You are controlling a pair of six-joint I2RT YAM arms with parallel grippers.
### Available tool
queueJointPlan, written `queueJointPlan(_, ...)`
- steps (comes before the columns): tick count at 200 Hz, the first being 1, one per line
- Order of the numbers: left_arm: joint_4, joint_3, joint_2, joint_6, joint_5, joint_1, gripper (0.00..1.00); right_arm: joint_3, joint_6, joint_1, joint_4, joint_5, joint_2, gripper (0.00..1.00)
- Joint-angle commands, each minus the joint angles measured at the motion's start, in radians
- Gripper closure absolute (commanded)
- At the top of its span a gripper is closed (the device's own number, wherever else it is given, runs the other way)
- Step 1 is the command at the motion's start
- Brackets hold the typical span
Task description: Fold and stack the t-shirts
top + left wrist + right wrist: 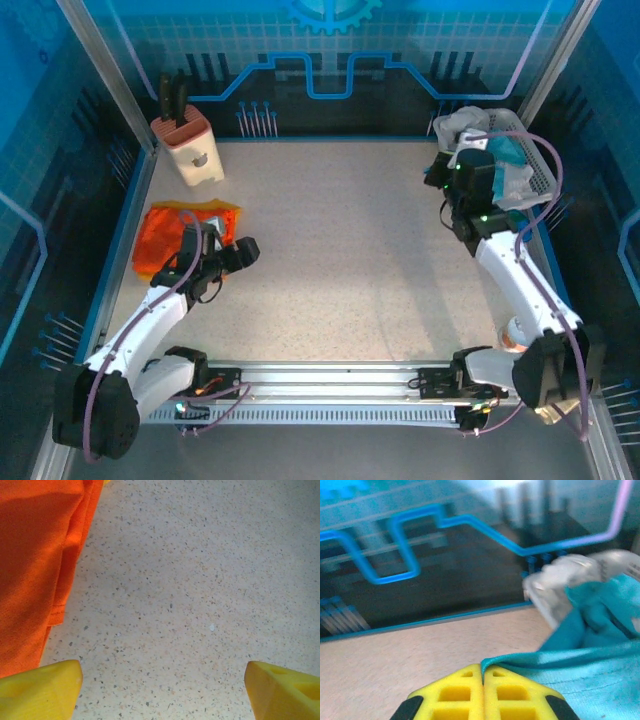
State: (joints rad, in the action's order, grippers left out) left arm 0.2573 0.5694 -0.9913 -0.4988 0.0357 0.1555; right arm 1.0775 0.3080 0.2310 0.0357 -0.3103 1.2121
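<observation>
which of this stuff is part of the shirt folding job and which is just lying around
Job: orange t-shirt; teal t-shirt, pinched in the shut right pincer.
Just lying about: knife block; white basket at the far right.

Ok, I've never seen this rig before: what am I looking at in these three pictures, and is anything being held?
Two robot arms are bolted at the near edge of a speckled table. The top picture looks down from behind them. The other two come from wrist cameras, so the yellow fingers are that arm's own. The left gripper hangs open over bare table beside the orange t-shirt. The right gripper is shut on an edge of the teal t-shirt, by the white basket far right. A knife block stands far left.
</observation>
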Motion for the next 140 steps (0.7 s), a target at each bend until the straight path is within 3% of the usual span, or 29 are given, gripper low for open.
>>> queueJointPlan(1, -0.005, 0.033, 0.004, -0.027, 0.05, 0.007, 0.15, -0.002, -0.15, 0.113, -0.02, 0.077, -0.077, 1.0)
queueJointPlan(35, 0.016, 0.066, -0.017, -0.016, 0.043, 0.005, 0.14, 0.02, -0.179, 0.358, 0.03, 0.072, -0.063, 1.0)
queueJointPlan(72, 0.101, 0.119, 0.011, 0.016, 0.017, -0.004, 0.13, 0.039, -0.182, 0.644, 0.02, -0.043, 0.055, 1.0)
queueJointPlan(116, 0.193, 0.162, 0.045, 0.037, 0.009, -0.05, 0.12, 0.068, -0.102, 0.823, 0.001, -0.058, 0.227, 1.0)
queueJointPlan(128, 0.2, 0.165, 0.045, 0.038, 0.018, -0.061, 0.12, 0.075, -0.063, 0.839, 0.012, -0.067, 0.271, 0.94)
queueJointPlan(140, 0.204, 0.163, 0.044, 0.036, 0.025, -0.066, 0.11, 0.077, -0.031, 0.84, 0.015, -0.026, 0.295, 0.72)
